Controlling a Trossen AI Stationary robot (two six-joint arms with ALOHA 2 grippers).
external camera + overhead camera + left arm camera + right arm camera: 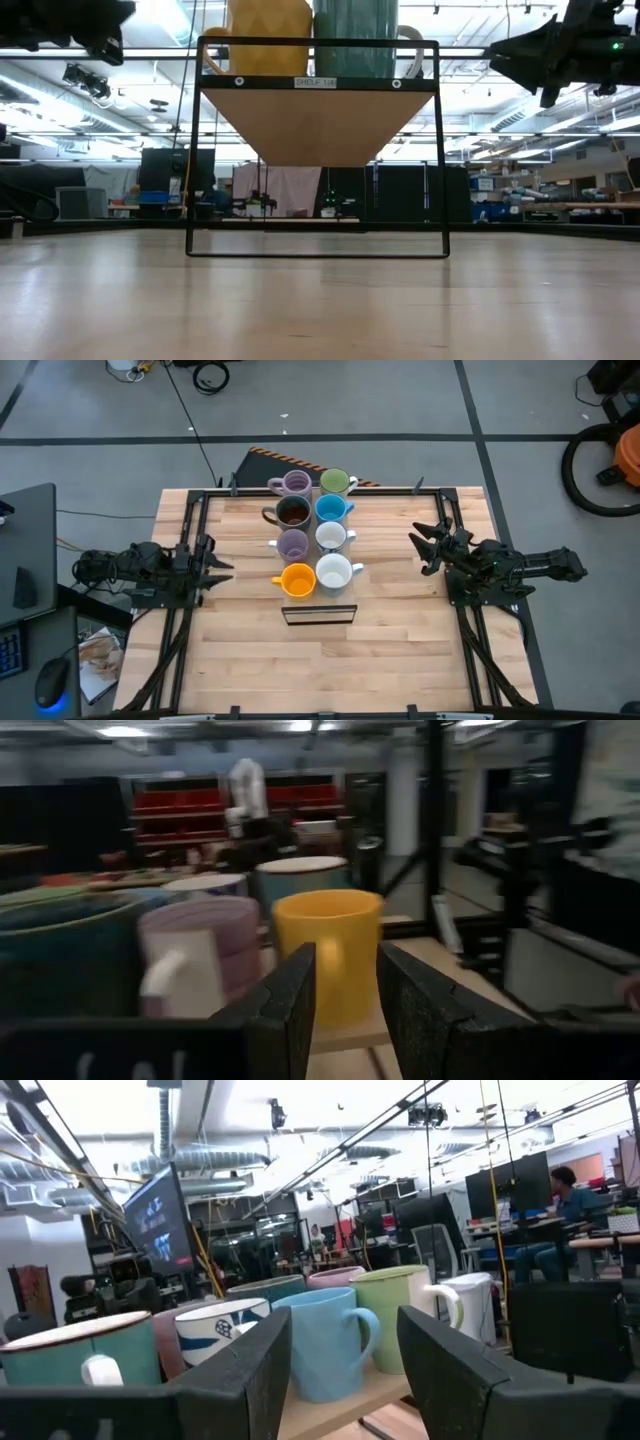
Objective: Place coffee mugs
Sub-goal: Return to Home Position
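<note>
Eight coffee mugs stand upright in two rows on a raised wooden shelf (312,596) at the table's middle. One row is lilac (290,484), dark brown (291,513), lilac (292,545) and orange (297,581). The other is green (335,483), blue (331,509), white (331,537) and white (334,573). My left gripper (222,567) hovers open to the left of the orange mug (330,960), apart from it. My right gripper (420,545) hovers open to the right of the rows, facing the blue mug (325,1342) and the green mug (405,1315).
The shelf stands on a black wire frame (316,252) that lifts it off the wooden table (400,660). Black rails (190,540) run along the table's left and right sides under the arms. Bare tabletop lies near the front edge.
</note>
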